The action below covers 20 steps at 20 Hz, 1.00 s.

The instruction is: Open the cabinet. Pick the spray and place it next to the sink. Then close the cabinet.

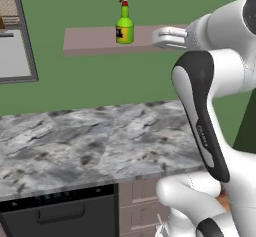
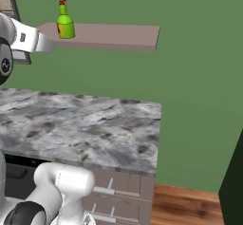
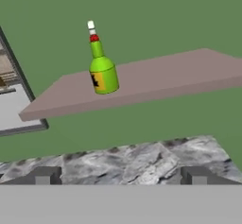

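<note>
The spray [image 1: 124, 27], a green bottle with a yellow-and-black label and a red-tipped white head, stands upright on a brown shelf board [image 1: 95, 40] against the green wall. The spray [image 2: 65, 23] sits near that board's left end, and in the hand view the spray [image 3: 102, 67] is ahead, left of centre. My gripper [image 1: 161, 36] hovers out in front of the shelf, at about its height and apart from the bottle. The gripper [image 3: 120, 178] is open, with nothing between its dark fingertips [image 3: 45, 176]. The cabinet and the sink are out of view.
A grey marble counter [image 1: 90, 141] runs below the shelf and ends at a right edge [image 2: 156, 138]. Under it are a black dishwasher [image 1: 60, 211] and drawers [image 2: 118, 191]. A framed window [image 1: 17, 46] is at the left, a dark tall unit [image 2: 233, 181] at the right.
</note>
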Tool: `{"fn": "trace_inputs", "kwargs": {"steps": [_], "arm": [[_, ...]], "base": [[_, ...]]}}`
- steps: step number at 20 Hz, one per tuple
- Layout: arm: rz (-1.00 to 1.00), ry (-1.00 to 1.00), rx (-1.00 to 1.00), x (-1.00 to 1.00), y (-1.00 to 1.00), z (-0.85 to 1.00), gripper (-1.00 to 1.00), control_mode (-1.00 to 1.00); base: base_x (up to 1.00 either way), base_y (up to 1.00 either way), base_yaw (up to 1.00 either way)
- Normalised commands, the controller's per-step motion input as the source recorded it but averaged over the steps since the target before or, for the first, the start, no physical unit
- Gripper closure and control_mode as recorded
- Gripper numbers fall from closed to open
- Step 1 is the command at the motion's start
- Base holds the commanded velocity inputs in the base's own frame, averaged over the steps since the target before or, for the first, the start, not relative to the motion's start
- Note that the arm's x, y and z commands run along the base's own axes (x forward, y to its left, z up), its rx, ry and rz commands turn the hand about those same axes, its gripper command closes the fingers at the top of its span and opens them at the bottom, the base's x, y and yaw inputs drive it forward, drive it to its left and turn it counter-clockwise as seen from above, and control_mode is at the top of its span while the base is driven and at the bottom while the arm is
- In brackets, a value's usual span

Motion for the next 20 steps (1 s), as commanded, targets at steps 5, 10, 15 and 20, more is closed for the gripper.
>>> {"fn": "trace_inputs", "kwargs": {"steps": [5,10,15,20], "arm": [[0.11,0.0,0.0,0.28,0.02,0.0,-1.0,-1.0],[0.21,0.0,0.0,0.3,0.02,0.0,-1.0,-1.0],[0.11,0.0,0.0,0.22,0.01,0.0,-1.0,-1.0],[0.0,0.0,-0.03,0.42,0.05,0.0,-1.0,-1.0]], "base": [[0.0,0.0,0.0],[0.0,0.0,0.0],[0.0,0.0,0.0],[0.0,0.0,0.0]]}}
